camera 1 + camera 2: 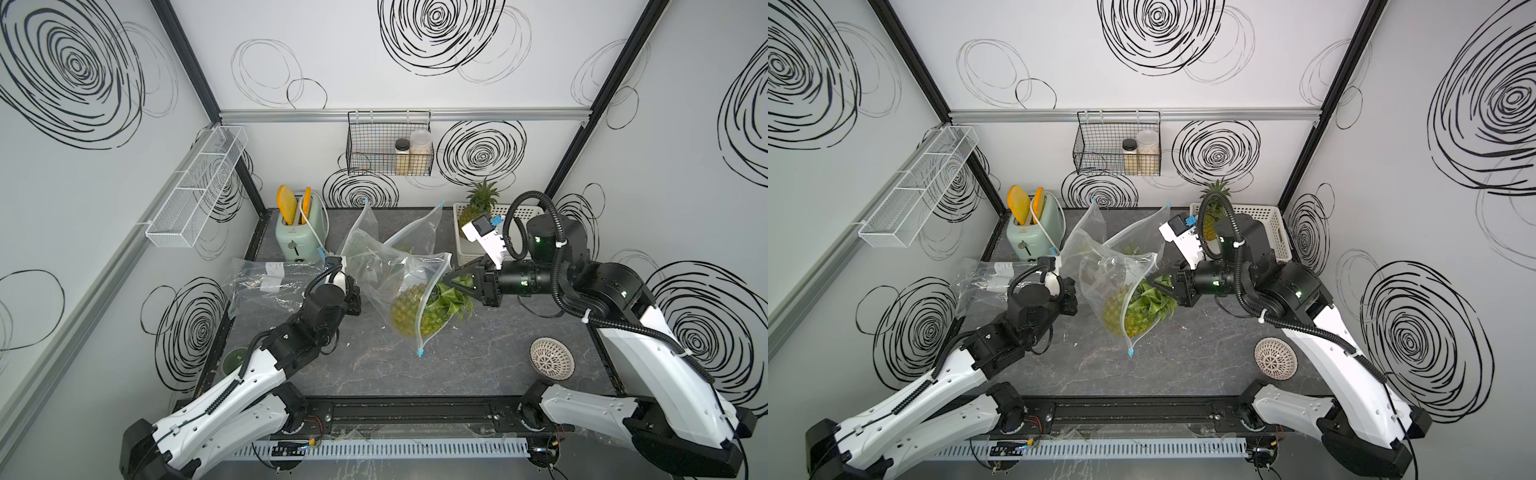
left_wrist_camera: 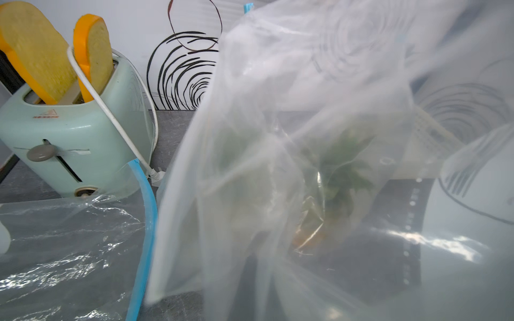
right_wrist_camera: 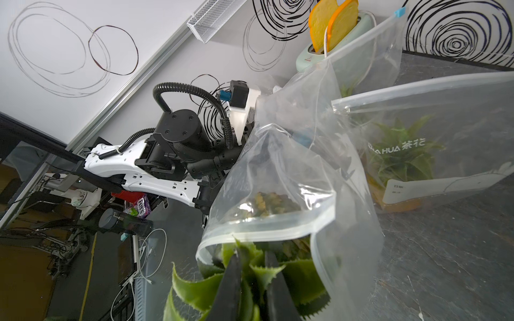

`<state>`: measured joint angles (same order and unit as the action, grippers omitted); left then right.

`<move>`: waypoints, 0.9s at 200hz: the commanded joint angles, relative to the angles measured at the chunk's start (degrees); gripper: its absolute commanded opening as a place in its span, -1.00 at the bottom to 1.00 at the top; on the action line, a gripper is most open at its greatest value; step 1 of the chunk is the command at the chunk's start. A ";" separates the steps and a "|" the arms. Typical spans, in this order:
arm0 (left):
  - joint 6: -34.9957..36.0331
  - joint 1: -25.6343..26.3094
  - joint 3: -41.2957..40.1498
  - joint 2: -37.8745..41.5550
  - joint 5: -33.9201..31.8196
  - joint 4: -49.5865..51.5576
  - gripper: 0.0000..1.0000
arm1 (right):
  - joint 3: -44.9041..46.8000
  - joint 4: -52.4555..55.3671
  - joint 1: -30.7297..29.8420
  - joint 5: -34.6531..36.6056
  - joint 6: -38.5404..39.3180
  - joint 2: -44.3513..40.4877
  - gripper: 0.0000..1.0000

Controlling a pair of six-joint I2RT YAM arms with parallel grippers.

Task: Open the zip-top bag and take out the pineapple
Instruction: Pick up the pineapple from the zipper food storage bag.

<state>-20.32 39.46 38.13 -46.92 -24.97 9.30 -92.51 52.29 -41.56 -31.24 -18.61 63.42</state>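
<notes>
1. Open tabletop (image 1: 415, 374) lies near the arms; a patterned bowl (image 1: 552, 358) sits near right.
2. Mid-table, the zip-top bag (image 1: 386, 270) gapes rightward, pineapple (image 1: 431, 323) half out (crown outside).
3. Right gripper (image 1: 449, 282) pinches crown leaves, clearest from its wrist; left gripper (image 1: 355, 301) is closed at the bag's left edge, its hold hidden.

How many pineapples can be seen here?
3: pineapple poking out of the front bag; pineapple inside the bag behind it; pineapple in the white basket at the back. Crumpled bags may hide more.
</notes>
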 commanded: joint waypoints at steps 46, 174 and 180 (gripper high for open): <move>3.37 0.88 4.49 4.73 -8.17 5.40 -1.00 | -0.07 -5.45 -0.44 -4.84 -0.30 -3.09 -1.00; 14.28 -8.13 5.55 0.83 -13.15 -1.85 -1.00 | 0.31 -6.90 -0.27 -5.41 -0.29 -5.49 -1.00; 14.57 -8.70 5.58 0.63 -12.98 -1.90 -1.00 | 0.27 -6.95 -0.27 -5.41 -0.42 -5.54 -1.00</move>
<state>-7.94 33.71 43.51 -45.95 -34.44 10.63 -92.03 47.53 -41.56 -34.50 -18.61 60.34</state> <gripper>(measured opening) 0.048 0.133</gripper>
